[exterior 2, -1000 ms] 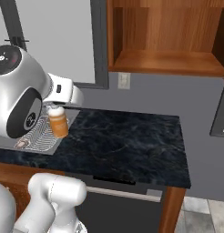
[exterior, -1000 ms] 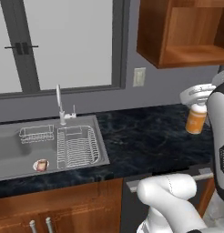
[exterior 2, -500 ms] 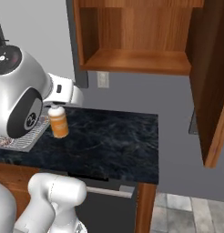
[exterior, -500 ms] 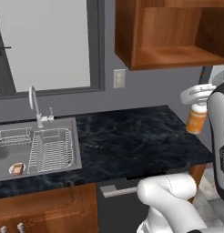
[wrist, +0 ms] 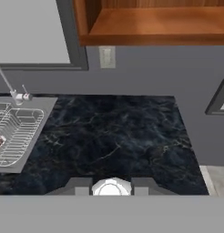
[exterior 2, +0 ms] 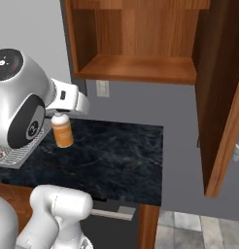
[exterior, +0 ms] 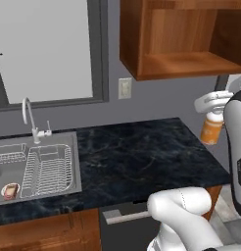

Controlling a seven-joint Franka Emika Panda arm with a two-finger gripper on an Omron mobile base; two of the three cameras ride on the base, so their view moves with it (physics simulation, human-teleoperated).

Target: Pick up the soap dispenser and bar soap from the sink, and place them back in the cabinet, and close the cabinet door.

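— Looking close first: what is held in the hand (wrist: 111,191)?

— The soap dispenser (exterior: 211,128) is held. The hand is closed tight on its white top, and the orange bottle is seen hanging under it, up in the air over the right end of the black table (exterior: 137,157). In the hand view, the round white pump top is seen between the two dark fingers (wrist: 78,185).

— And what is seen a bit farther off?

— The sink (exterior: 73,162) is set into the table on the left. A wire rack (exterior: 46,166) is laid inside it. The bar soap (exterior: 11,191) is seen at the near left of the sink, on a small white dish (exterior: 5,192). A curved silver faucet (exterior: 28,115) is placed at the back of the sink.

— And farthest away?

— The cabinet (exterior 2: 136,68) is hung on the wall, above the table. The cabinet door (exterior 2: 221,97) is swung wide open to the right. A white outlet (exterior: 125,88) is fixed on the grey wall under the cabinet, beside a window (exterior: 44,49).
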